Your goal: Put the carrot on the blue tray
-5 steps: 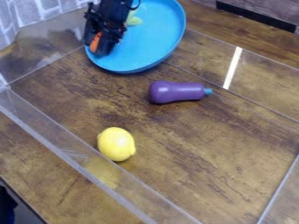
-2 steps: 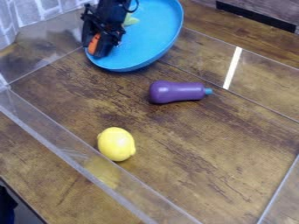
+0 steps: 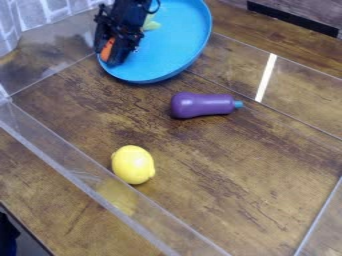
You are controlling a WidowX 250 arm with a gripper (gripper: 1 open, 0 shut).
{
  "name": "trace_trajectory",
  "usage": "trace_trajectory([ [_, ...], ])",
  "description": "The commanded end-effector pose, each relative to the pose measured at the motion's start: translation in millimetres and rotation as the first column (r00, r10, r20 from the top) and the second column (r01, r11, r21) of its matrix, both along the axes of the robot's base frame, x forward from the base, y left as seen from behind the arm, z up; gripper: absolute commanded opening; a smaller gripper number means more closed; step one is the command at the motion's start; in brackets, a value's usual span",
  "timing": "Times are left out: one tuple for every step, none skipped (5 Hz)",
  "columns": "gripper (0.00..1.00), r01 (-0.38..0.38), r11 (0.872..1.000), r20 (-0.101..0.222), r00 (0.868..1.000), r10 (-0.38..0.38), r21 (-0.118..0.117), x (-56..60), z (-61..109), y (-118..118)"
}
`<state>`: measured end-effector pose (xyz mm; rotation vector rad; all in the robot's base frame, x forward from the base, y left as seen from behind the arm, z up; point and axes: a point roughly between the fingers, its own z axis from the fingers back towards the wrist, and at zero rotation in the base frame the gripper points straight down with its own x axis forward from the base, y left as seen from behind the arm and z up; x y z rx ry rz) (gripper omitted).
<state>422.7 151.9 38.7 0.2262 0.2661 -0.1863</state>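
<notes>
- Camera view from above and in front: the blue tray (image 3: 174, 45) sits at the top of the wooden table (image 3: 201, 160), its near rim curving toward the middle of the tabletop.
- Inside the tray, at its left edge, the carrot (image 3: 110, 46) shows as a sliver of orange low beside the black gripper (image 3: 120, 42), with a bit of green leafy top (image 3: 154, 23) visible on the gripper's right side. The rest of the tray's floor is bare blue.
- A purple eggplant (image 3: 203, 104) lies on the table just below the tray's near rim, apart from it, its green stem end pointing right.
- A yellow lemon (image 3: 132, 164) rests well apart from the tray, lower left of the eggplant, near a clear plastic wall (image 3: 80, 170) that runs diagonally across the table.
- Nothing lies between the eggplant or lemon and the tray.
- The gripper points steeply down over the tray's left edge with its fingers clenched; the carrot sits right at the fingertips, largely hidden by them, so whether it is pinched or merely touched cannot be told.
</notes>
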Motion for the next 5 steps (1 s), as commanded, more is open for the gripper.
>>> trace_trajectory([
  [0.00,-0.052,0.998,0.057,0.997,0.051,0.018,23.2,25.4,-8],
  [0.00,-0.118,0.993,0.055,0.992,0.116,0.021,30.8,31.7,-8],
  [1.00,-0.113,0.993,0.048,0.993,0.112,0.022,37.0,26.1,-5],
  [1.00,-0.109,0.994,0.041,0.993,0.108,0.024,43.3,20.2,-1],
  [1.00,-0.104,0.994,0.035,0.994,0.103,0.026,49.9,14.5,2],
])
